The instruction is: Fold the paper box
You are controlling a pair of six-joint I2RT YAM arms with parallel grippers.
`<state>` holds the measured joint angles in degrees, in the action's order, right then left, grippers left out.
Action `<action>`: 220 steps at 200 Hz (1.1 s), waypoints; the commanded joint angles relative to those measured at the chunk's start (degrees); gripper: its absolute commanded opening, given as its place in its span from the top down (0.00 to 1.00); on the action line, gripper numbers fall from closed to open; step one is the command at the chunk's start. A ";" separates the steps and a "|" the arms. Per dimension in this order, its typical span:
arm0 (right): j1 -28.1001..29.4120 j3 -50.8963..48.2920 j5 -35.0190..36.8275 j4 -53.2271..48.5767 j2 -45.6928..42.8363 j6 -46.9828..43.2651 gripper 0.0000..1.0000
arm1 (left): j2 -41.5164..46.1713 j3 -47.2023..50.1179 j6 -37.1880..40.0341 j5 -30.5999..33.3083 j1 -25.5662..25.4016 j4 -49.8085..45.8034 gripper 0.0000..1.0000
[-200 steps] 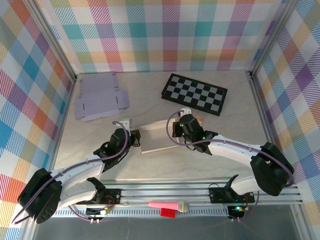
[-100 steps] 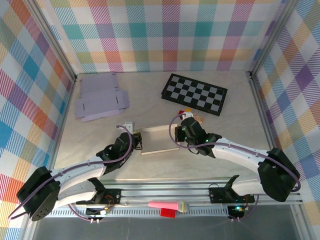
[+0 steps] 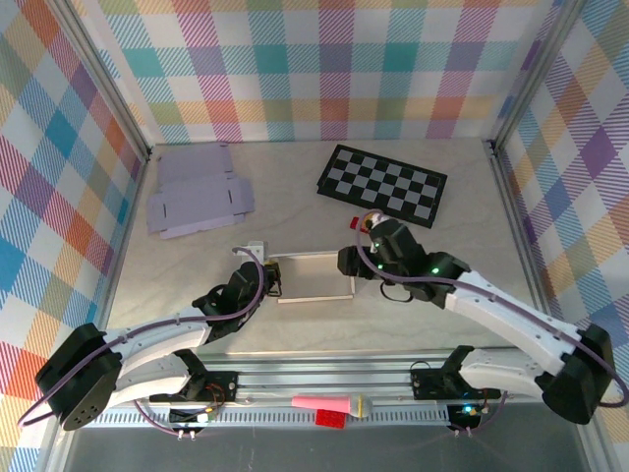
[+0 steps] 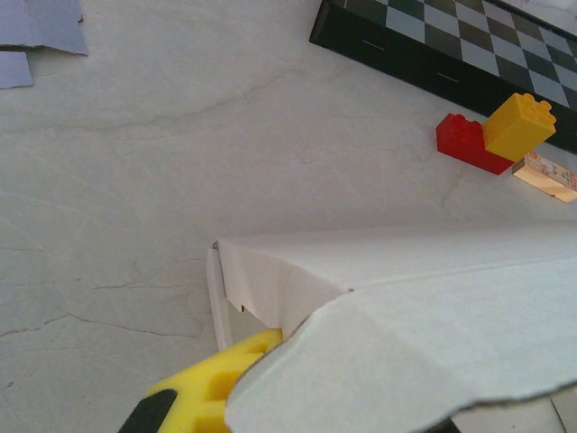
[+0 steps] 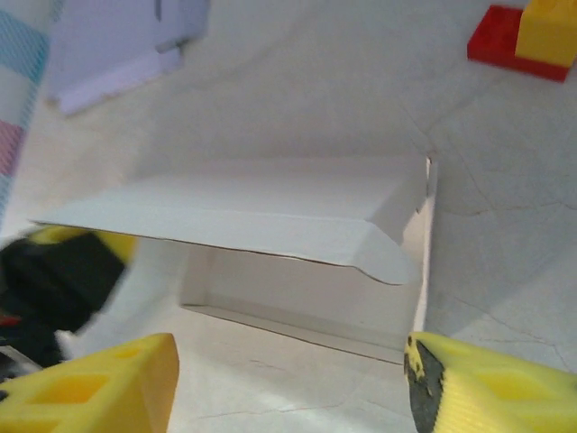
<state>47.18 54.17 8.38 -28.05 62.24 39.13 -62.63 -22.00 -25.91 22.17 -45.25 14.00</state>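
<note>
The white paper box [image 3: 310, 277] lies mid-table between my two grippers, its walls partly raised. In the right wrist view its lid panel [image 5: 270, 207] hangs over the open tray. My left gripper [image 3: 270, 279] is shut on the box's left end. One of its yellow fingers [image 4: 212, 392] shows under the box's overhanging flap [image 4: 433, 316], and the other is hidden. My right gripper [image 3: 351, 267] stands open just off the box's right end, with nothing between its fingers [image 5: 90, 388].
A black-and-grey checkerboard [image 3: 383, 184] lies at the back right. Flat lilac cardboard sheets [image 3: 197, 200] lie at the back left. Red and yellow bricks [image 4: 491, 140] sit next to the board, behind the box. A pink object [image 3: 329, 403] rests on the front rail.
My right gripper has let go of the box, opened and drawn back to the right. The box panel, already up before, still stands folded over the tray. The left gripper has stayed shut.
</note>
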 commanded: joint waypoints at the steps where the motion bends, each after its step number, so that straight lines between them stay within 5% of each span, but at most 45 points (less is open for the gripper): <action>1: -1.01 6.26 1.41 -9.98 -0.95 1.88 0.28 | -0.07 -0.91 0.64 -0.07 -0.77 -1.58 0.99; 30: -8.93 14.05 -3.98 -15.99 4.84 5.54 0.27 | -0.11 -1.69 1.14 -0.41 -0.79 -2.08 0.99; 69: -19.63 22.93 -20.83 -20.95 19.97 10.77 0.37 | -0.56 -2.26 1.21 -0.57 -0.85 -2.22 0.99; 109: -20.09 29.61 -28.59 -30.24 33.07 8.39 0.46 | -1.07 -2.91 1.06 -0.33 -0.80 -2.22 0.99; 176: -20.12 26.16 -31.80 -26.09 37.25 9.73 0.48 | -2.09 -3.64 0.80 -0.59 -0.73 -1.87 0.99; 220: -20.05 24.01 -34.13 -22.91 38.25 11.21 0.58 | -3.28 -4.02 -2.50 -0.83 -0.74 -0.26 1.00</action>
<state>26.96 79.26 -23.24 -52.14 99.96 49.06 -65.21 -24.71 -25.96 21.96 -45.30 13.28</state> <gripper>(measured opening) 0.447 0.040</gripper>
